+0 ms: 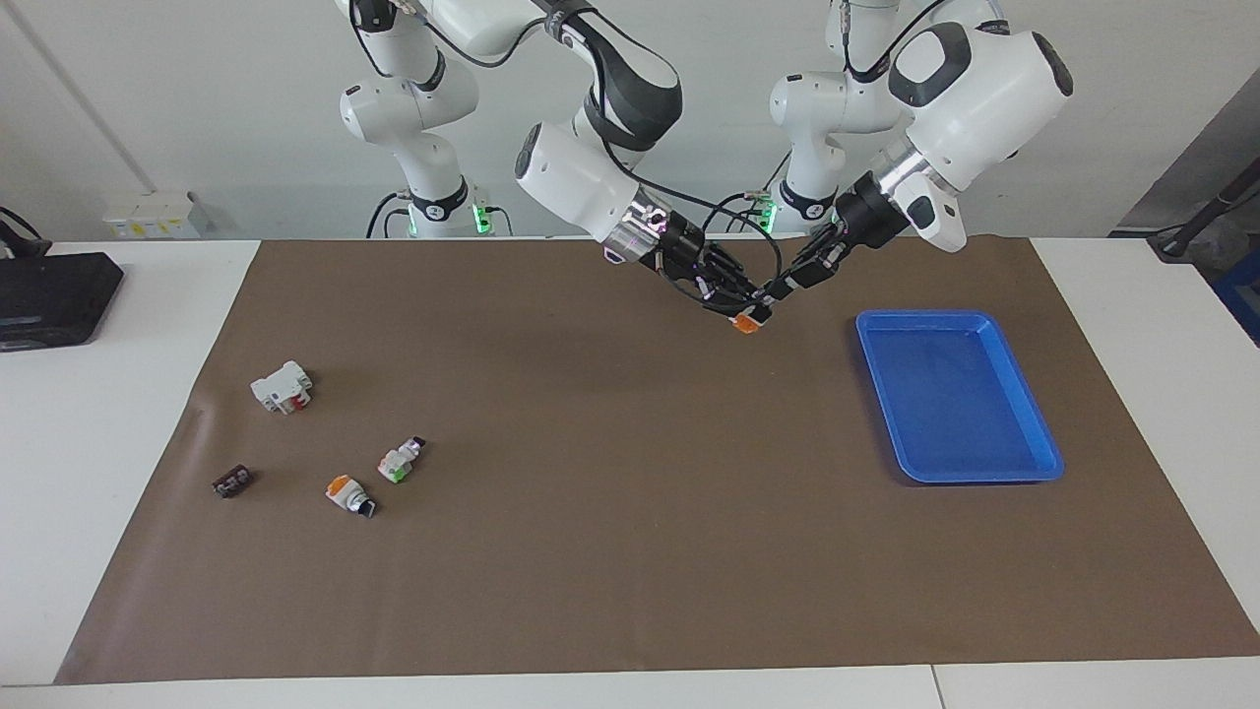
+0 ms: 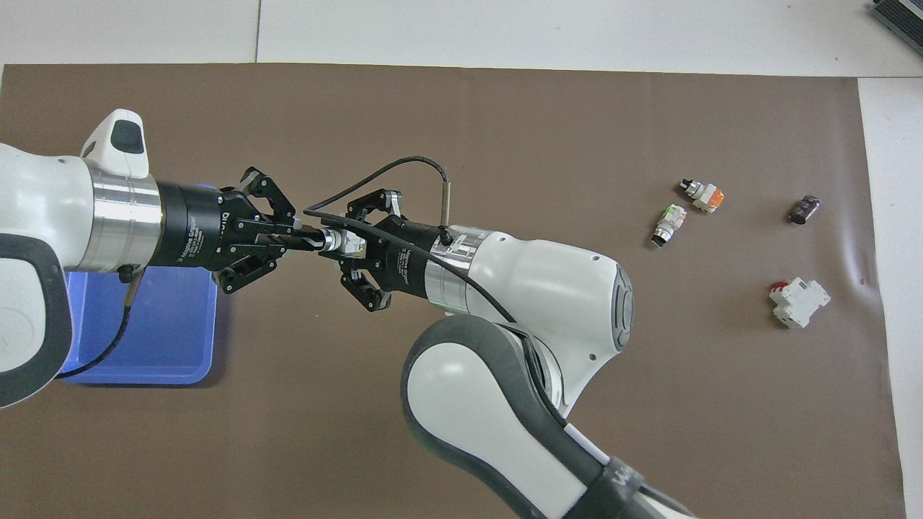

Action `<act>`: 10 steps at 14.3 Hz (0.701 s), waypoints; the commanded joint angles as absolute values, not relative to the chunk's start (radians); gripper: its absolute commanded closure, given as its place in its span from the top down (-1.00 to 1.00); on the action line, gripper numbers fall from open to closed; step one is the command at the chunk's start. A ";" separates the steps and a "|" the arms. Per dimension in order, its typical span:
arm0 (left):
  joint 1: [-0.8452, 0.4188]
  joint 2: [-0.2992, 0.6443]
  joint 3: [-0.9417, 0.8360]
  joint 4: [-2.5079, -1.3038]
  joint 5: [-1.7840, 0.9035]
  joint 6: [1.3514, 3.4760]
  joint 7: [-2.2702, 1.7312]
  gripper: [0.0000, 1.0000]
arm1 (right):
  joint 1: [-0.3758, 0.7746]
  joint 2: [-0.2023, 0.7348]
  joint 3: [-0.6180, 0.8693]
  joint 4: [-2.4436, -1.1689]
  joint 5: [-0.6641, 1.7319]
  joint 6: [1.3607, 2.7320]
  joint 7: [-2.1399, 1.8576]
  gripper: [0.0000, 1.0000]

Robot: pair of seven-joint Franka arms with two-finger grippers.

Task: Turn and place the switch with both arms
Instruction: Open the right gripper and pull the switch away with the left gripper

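Both arms meet in the air over the brown mat (image 1: 630, 551) that covers the tabletop (image 1: 118, 414), between the mat's middle and the blue tray (image 1: 1024, 463). The switch (image 1: 750, 322) hangs between them, off the mat, its orange cap pointing downward in the facing view and its white body visible between the two tools in the overhead view.

The left end effector (image 1: 778, 289) comes in from the tray's end and is clamped narrow on the switch's upper, dark end. The right end effector (image 1: 745, 303) reaches across from the other end and is likewise closed tight on the switch's body, just above the orange cap. Their outer links splay sideways while the tips pinch the part.

The tray lies flat toward the left arm's end of the tabletop, with nothing seen in it.

Toward the right arm's end lie four other parts, well apart from the arms: a white breaker with a red patch (image 1: 283, 386), a small dark component (image 1: 232, 482), a stubby orange-capped switch (image 1: 348, 494), and just beside that a white switch with a green face (image 1: 400, 460).
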State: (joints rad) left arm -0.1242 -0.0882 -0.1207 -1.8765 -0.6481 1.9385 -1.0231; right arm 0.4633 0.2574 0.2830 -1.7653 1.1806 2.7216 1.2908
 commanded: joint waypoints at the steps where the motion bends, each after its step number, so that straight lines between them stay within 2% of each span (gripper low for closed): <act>1: -0.175 -0.126 -0.146 -1.914 -0.684 1.937 -1.094 -1.00 | 0.472 0.290 0.298 -1.726 1.183 2.758 1.276 -1.00; 6: -0.173 -0.124 -0.146 -1.914 -0.684 1.945 -1.094 -1.00 | 0.472 0.290 0.299 -1.726 1.183 2.760 1.276 -1.00; 7: -0.173 -0.124 -0.146 -1.914 -0.684 1.948 -1.094 -1.00 | 0.474 0.290 0.298 -1.726 1.183 2.763 1.275 0.16; 8: -0.173 -0.124 -0.146 -1.914 -0.684 1.951 -1.095 -1.00 | 0.476 0.288 0.298 -1.726 1.183 2.764 1.273 0.99; 10: -0.173 -0.124 -0.146 -1.914 -0.684 1.951 -1.097 -1.00 | 0.476 0.288 0.298 -1.729 1.181 2.764 1.243 1.00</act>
State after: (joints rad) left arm -0.1534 -0.0911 -0.1464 -1.8796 -0.6687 1.9481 -1.0730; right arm 0.4742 0.2661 0.2876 -1.7534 1.1806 2.7333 1.2874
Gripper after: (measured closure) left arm 0.894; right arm 0.414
